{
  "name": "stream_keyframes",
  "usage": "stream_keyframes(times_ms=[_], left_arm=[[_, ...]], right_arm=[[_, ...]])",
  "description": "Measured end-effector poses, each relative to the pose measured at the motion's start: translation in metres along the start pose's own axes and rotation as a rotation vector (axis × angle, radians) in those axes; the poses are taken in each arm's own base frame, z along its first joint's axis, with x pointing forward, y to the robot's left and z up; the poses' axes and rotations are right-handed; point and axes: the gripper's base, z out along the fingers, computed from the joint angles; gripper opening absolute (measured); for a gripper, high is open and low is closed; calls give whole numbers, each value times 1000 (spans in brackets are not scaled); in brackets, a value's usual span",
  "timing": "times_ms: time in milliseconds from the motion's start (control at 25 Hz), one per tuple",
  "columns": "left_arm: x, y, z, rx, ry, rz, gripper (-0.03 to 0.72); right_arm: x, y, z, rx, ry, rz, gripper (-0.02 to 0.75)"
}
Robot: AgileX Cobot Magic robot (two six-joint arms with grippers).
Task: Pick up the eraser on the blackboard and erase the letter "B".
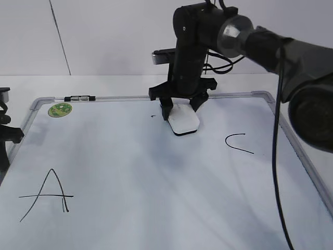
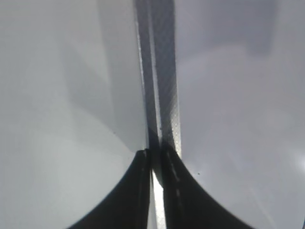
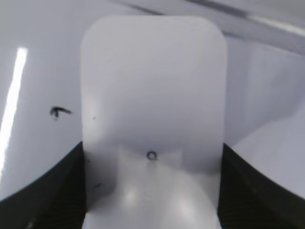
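The white eraser [image 1: 183, 121] lies flat on the blackboard [image 1: 130, 156], near its far middle. My right gripper [image 1: 181, 109] is shut on it, one finger on each long side. In the right wrist view the eraser [image 3: 152, 95] fills the middle between the dark fingers [image 3: 152, 191]. No whole letter "B" shows; only a small black speck [image 1: 153, 116] remains left of the eraser, also seen in the right wrist view [image 3: 59, 112]. My left gripper [image 2: 155, 162] is shut and empty over the board's grey frame [image 2: 159, 86]; it shows at the exterior view's left edge [image 1: 6, 133].
A black "A" [image 1: 47, 195] is drawn at the board's front left and a partial "C" [image 1: 238, 142] at the right. A green round sticker [image 1: 60, 109] and a small black-and-clear marker [image 1: 79, 98] sit at the far left edge. The right arm's cable [image 1: 278, 156] hangs over the right side.
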Motion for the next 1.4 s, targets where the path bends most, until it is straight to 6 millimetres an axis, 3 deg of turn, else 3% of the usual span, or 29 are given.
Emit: stream_keyframes(times_ms=[160, 360, 680, 880, 1080, 1400], left_arm=[[1, 0, 0, 1, 15, 0, 36], [3, 0, 0, -4, 37, 5, 37], [5, 1, 0, -7, 60, 5, 37], [6, 1, 0, -9, 62, 7, 37], [6, 1, 0, -9, 62, 7, 37], [5, 0, 0, 3, 52, -3, 37]], right_arm=[[-8, 28, 3, -21, -72, -75, 508], [-4, 64, 6, -41, -105, -165, 508], [5, 97, 5, -53, -116, -258, 508], [4, 95, 6, -48, -117, -257, 508], [-2, 77, 6, -78, -113, -197, 508], [-16, 18, 6, -116, -110, -54, 508]])
